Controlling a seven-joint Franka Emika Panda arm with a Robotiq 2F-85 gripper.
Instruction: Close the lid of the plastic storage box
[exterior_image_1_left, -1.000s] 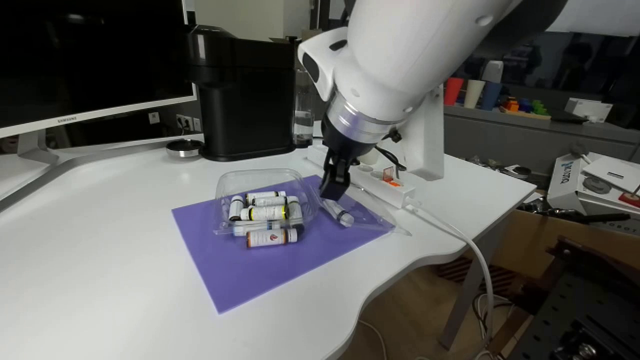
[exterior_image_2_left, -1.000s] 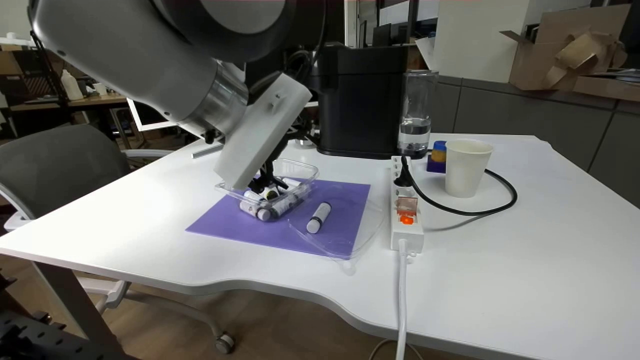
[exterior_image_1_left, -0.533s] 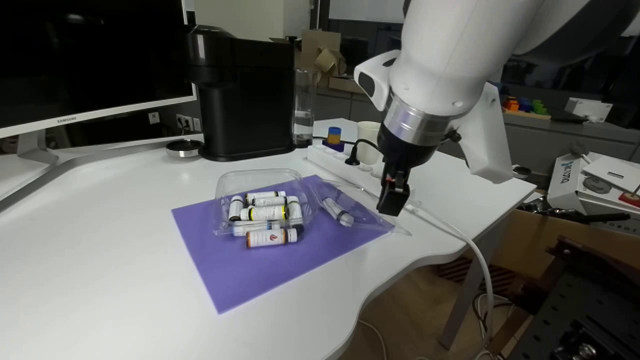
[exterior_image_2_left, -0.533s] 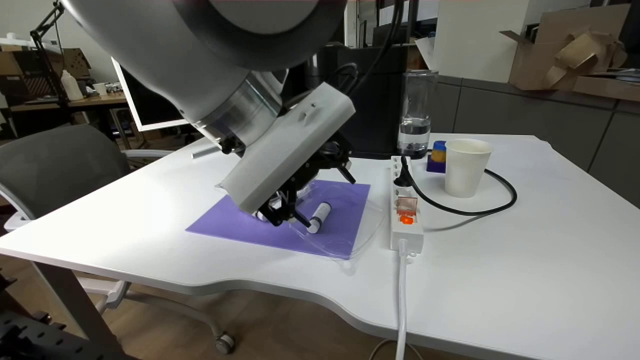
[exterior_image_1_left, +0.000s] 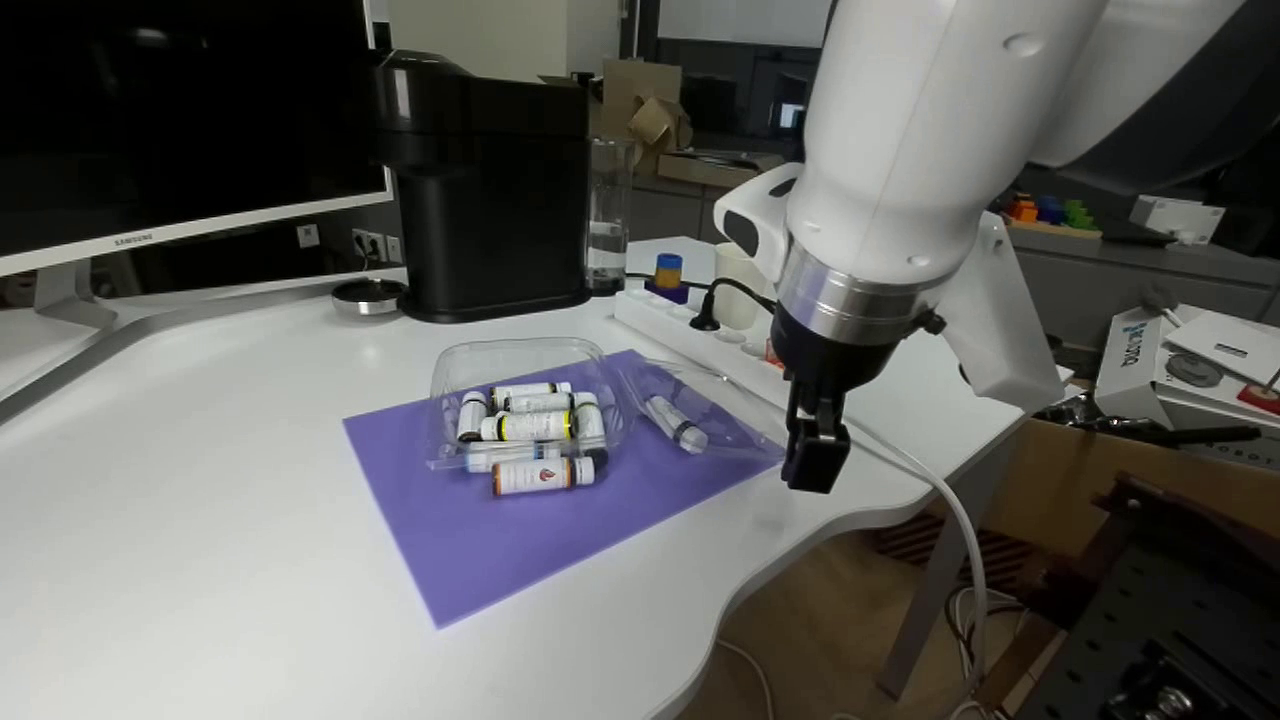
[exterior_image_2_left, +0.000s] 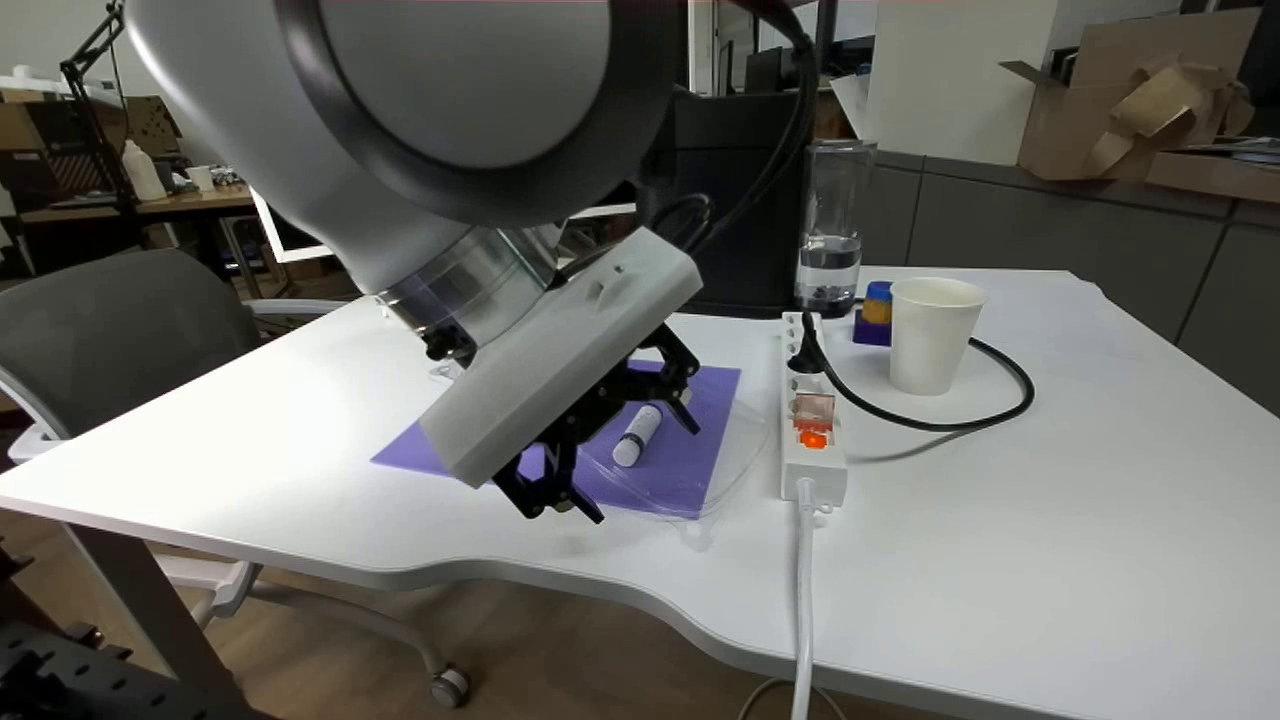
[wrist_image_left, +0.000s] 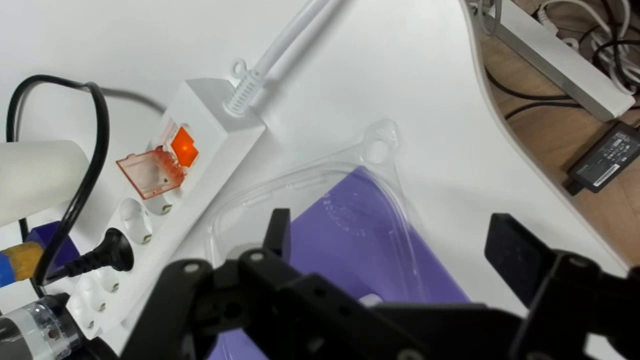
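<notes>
The transparent plastic storage box (exterior_image_1_left: 455, 365), holding several small bottles, stands on the purple mat in an exterior view; in another, the arm hides nearly all of it. Its clear lid (wrist_image_left: 345, 215) lies folded out flat, partly over the mat and partly over the white table, with a rounded tab (wrist_image_left: 379, 142) at its outer corner. One white tube (exterior_image_2_left: 637, 436) rests in the lid area. My gripper (wrist_image_left: 392, 235) hangs above the lid's outer end, its fingers (wrist_image_left: 520, 255) wide apart and nothing held between them. Contact with the lid is not visible.
Along the lid runs a white power strip (wrist_image_left: 215, 130) with a black plug and cable. Behind the strip stands a white cup (exterior_image_2_left: 932, 340). The purple mat (exterior_image_1_left: 480, 570) lies below the box. A tall black appliance (exterior_image_1_left: 490, 200) is at the back. The table's curved edge (wrist_image_left: 500, 120) is close by.
My gripper has moved away from over the box, past the loose tube, and down toward the lid's outer end. Box, lid and bottles look unmoved.
</notes>
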